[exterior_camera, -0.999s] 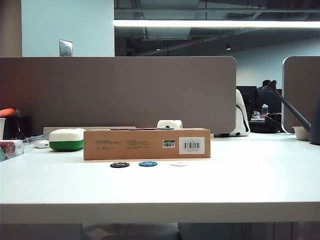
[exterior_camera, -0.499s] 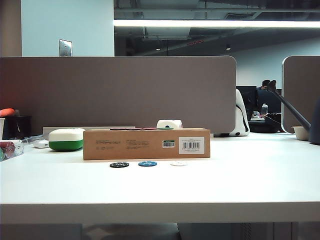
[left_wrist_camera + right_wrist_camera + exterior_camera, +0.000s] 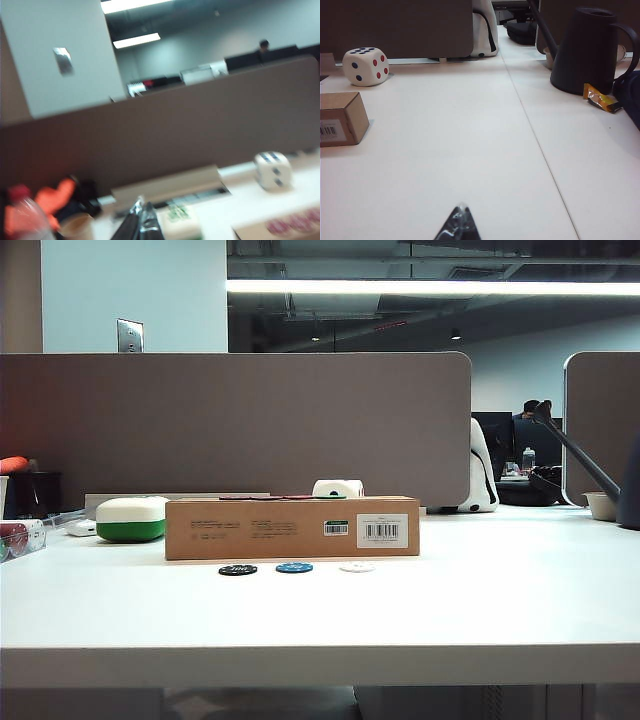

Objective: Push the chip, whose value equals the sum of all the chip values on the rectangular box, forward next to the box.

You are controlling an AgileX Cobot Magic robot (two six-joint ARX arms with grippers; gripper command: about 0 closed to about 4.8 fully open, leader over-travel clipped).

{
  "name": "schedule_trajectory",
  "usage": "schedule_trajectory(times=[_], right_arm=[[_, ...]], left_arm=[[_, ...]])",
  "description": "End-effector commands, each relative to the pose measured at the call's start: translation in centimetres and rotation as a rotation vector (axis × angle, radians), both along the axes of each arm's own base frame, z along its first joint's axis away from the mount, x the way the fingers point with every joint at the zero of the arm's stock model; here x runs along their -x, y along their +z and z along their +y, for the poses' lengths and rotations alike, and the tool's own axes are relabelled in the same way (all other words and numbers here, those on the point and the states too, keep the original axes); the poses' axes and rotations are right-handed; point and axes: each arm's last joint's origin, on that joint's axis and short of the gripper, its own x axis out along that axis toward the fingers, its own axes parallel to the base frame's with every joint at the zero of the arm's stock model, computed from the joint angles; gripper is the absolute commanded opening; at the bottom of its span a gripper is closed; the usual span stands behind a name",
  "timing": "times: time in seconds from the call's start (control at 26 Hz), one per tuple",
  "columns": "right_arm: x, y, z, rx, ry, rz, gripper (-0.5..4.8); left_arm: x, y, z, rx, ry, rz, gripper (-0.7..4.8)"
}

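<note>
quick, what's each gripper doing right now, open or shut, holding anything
Left gripper: fingertips pressed together, shut, holding nothing, up above the desk's left end.
Right gripper: tips together, shut, empty, over bare table.

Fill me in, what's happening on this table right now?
Nothing is being handled yet. A black chip, a blue chip and a white chip lie in a row in front of the cardboard box, none touching it. Thin discs lie on the box. The left gripper and right gripper look shut, holding nothing, away from the chips.
</note>
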Motion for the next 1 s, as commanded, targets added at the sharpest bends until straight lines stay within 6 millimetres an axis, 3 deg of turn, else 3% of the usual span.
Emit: schedule_trajectory(times=[0.04, 0.27, 0.54, 0.81, 0.85, 0.96, 1.0], right_arm=[[0.0, 0.0, 0.0, -0.001, -0.002, -0.007, -0.01], [0.0, 0.0, 0.0, -0.001, -0.002, -0.007, -0.01], [0.0, -0.1, 0.0, -0.001, -0.002, -0.006, -0.01], [0.0, -0.1, 0.0, -0.001, -0.004, -0.002, -0.01], [0.0, -0.1, 0.0, -0.001, -0.002, -0.002, -0.01], [0.0, -0.1, 0.0, -0.001, -0.002, -0.001, -0.01], [0.0, -0.1, 0.0, -0.001, -0.004, -0.002, -0.01]], left_arm=[[-0.1, 2.8, 0.2, 0.012, 0.055, -0.022, -0.05], [-5.3, 7.2, 0.0, -0.006, 0.014, 0.134, -0.05], [-15.0, 10.1, -1.4, -0.016, -0.149, 0.510, -0.05], [-23.0, 9.2, -4.8, -0.132, -0.215, 0.731, -0.05], [-24.5, 8.4, -5.9, -0.144, -0.243, 0.778, -0.05], [-26.5, 7.0, -6.9, -0.154, -0.265, 0.830, -0.05], [-27.4, 5.9, -8.1, -0.165, -0.304, 0.857, -0.05]])
